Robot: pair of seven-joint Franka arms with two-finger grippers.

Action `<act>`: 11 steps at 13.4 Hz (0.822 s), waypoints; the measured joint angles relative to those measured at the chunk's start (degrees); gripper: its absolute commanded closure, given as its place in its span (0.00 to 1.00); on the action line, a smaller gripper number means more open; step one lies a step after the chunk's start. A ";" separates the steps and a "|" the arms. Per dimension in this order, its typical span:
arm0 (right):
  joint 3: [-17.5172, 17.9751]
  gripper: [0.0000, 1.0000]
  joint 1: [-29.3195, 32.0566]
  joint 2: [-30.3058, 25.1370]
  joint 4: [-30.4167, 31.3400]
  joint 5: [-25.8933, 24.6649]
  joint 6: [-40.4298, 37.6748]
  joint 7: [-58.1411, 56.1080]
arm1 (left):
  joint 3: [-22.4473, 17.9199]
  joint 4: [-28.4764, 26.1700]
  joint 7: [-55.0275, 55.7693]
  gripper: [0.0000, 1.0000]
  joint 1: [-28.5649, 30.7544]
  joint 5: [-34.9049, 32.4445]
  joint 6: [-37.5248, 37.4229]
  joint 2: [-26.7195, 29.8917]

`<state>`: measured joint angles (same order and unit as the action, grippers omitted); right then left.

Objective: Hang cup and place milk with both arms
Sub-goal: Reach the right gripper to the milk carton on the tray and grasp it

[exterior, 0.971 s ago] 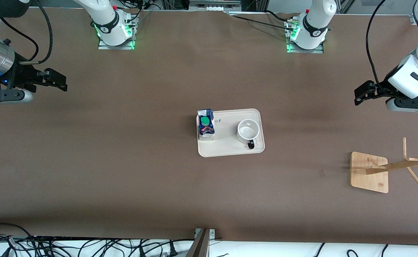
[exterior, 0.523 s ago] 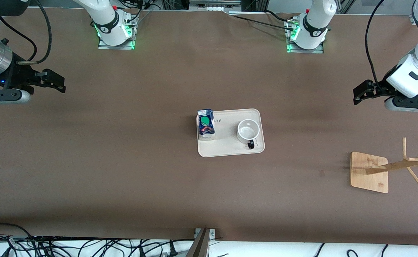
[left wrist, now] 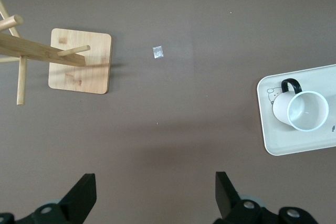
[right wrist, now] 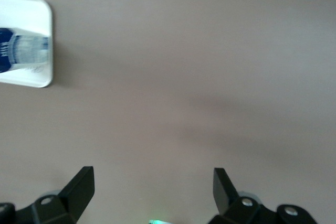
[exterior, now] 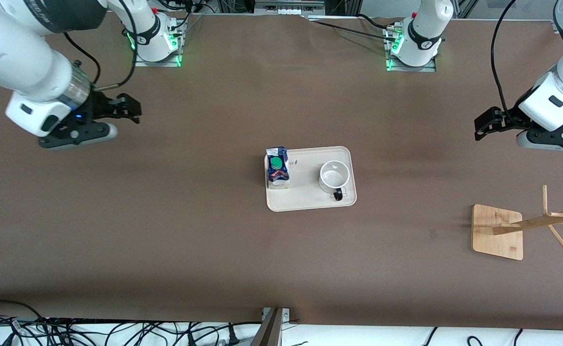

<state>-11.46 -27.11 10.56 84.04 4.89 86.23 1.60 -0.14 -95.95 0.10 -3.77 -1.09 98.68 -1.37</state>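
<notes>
The white cup (exterior: 334, 176) with a black handle stands upright on the cream tray (exterior: 310, 198); it also shows in the left wrist view (left wrist: 302, 110). The blue and white milk (exterior: 277, 166) with a green cap stands at the tray's other end, partly seen in the right wrist view (right wrist: 23, 51). My right gripper (exterior: 130, 108) is open and empty over bare table toward the right arm's end. My left gripper (exterior: 484, 126) is open and empty over bare table toward the left arm's end.
A wooden cup rack (exterior: 500, 230) with pegs stands on a square base toward the left arm's end, nearer the front camera than the tray; it also shows in the left wrist view (left wrist: 79, 61). Cables lie along the table's front edge.
My right arm has swung in from the table's end toward the tray. My left gripper has shifted only slightly. Cup and milk have not moved.
</notes>
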 measured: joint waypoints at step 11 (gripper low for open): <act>0.56 0.00 -18.52 24.01 -12.06 8.93 21.82 22.21 | 0.16 0.21 0.00 0.00 -0.09 0.00 -0.63 -0.02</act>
<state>-10.90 -45.63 34.57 71.97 13.82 108.05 23.81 0.02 -95.75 0.10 -3.86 -1.09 98.05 -1.39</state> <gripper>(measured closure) 0.000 0.000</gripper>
